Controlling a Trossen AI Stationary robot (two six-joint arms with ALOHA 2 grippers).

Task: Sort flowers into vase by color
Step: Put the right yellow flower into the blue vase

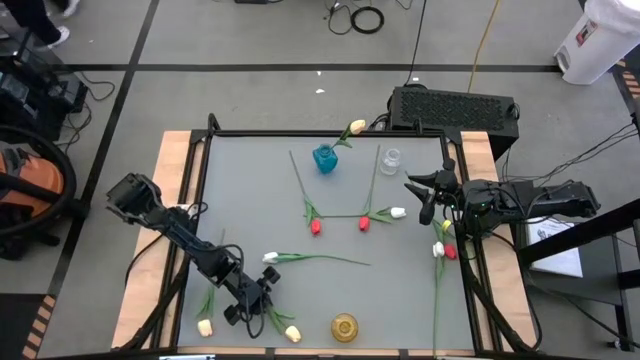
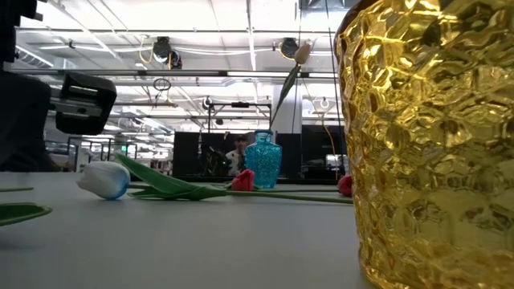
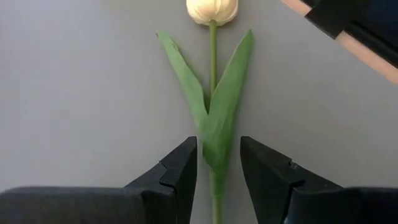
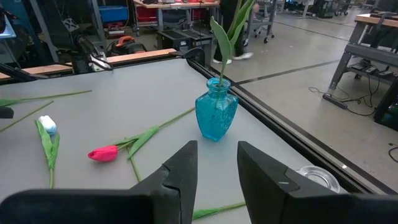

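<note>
Cream tulip [image 3: 212, 9]: lay flat on the grey table [image 3: 74, 93], bud ahead of the left hand [image 3: 217, 171], stem and leaves running between its fingers.
Left hand: parted, straddling the stem, not gripping.
Right hand [image 4: 216, 171]: parted, empty, facing the blue vase [image 4: 216, 114] holding one tulip.
Red tulip [image 4: 102, 153]: beside that vase.

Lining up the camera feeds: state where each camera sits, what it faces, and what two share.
High: overhead, straight down; both arms, left claw, right claw.
Low: table height, past gold vase; one arm at left.
Left wrist: down on cream tulip, stem between own open fingers.
Right wrist: faces blue vase; own fingers.
Shared: the blue vase, high, low and right wrist.
</note>
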